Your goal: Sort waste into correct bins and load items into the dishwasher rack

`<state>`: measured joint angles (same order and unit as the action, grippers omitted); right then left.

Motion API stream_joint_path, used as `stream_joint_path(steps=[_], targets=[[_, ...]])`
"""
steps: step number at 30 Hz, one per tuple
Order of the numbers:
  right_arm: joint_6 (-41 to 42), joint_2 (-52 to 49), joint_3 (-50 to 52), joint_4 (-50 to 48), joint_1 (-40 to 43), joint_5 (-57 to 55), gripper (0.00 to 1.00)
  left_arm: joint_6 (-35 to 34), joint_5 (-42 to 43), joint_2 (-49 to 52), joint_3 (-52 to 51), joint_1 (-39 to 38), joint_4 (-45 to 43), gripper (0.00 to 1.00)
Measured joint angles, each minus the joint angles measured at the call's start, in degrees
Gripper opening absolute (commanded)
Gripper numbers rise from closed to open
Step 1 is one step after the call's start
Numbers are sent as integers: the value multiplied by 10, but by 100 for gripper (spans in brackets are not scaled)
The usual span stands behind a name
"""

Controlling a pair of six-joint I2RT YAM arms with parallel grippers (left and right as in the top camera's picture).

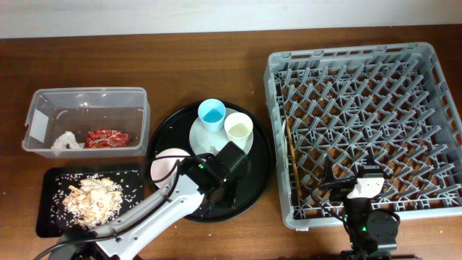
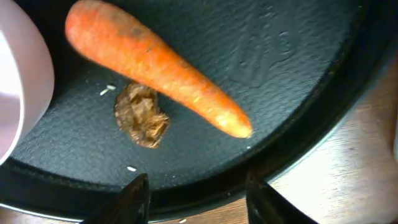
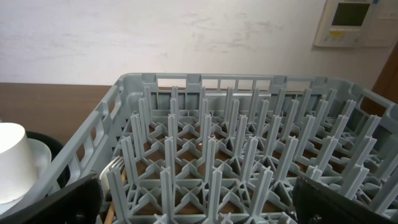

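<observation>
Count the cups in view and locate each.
2. The light-blue cup stands at the round black tray's back; the cream cup just right of it, on the plate. The left arm may hide more.

The round black plastic tray lies bare to the right of the tapered orange carrot. The carrot touches the crumpled brown scrap, and a pale round bowl crowds the left.

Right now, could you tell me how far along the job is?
Done: napkin and red wrapper in the clear tub, rice leftovers on the flat black tray. In hand: the open left hand hovers over the carrot and brown scrap. Left: blue cup, cream cup, bowl and plate on the round tray; rack shows chopsticks, no dishes.
</observation>
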<state>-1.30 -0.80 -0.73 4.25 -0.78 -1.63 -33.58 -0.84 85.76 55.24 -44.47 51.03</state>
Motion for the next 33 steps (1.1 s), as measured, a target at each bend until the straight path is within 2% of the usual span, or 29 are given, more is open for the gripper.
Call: stream_joint_path(steps=[6,10,15,16,19,21,27,30,33], targets=[[0,0,0,0,0,0,99,-25,-60,38,-15,0,-12,45],[0,0,0,0,0,0,99,-27,-78,103,-15,0,-39,45],[0,0,0,0,0,0,99,-27,-111,109,-16,0,-42,45],[0,0,0,0,0,0,99,-27,-115,109,-16,0,-46,41],[0,0,0,0,0,0,99,-29,-118,109,-16,0,-55,19],[0,0,0,0,0,0,99,-30,-123,109,-16,0,-53,11],[0,0,0,0,0,0,99,-31,-123,109,-13,0,-40,10],[0,0,0,0,0,0,99,-31,-121,107,3,0,14,10],[0,0,0,0,0,0,99,-31,-105,44,18,0,36,11]])
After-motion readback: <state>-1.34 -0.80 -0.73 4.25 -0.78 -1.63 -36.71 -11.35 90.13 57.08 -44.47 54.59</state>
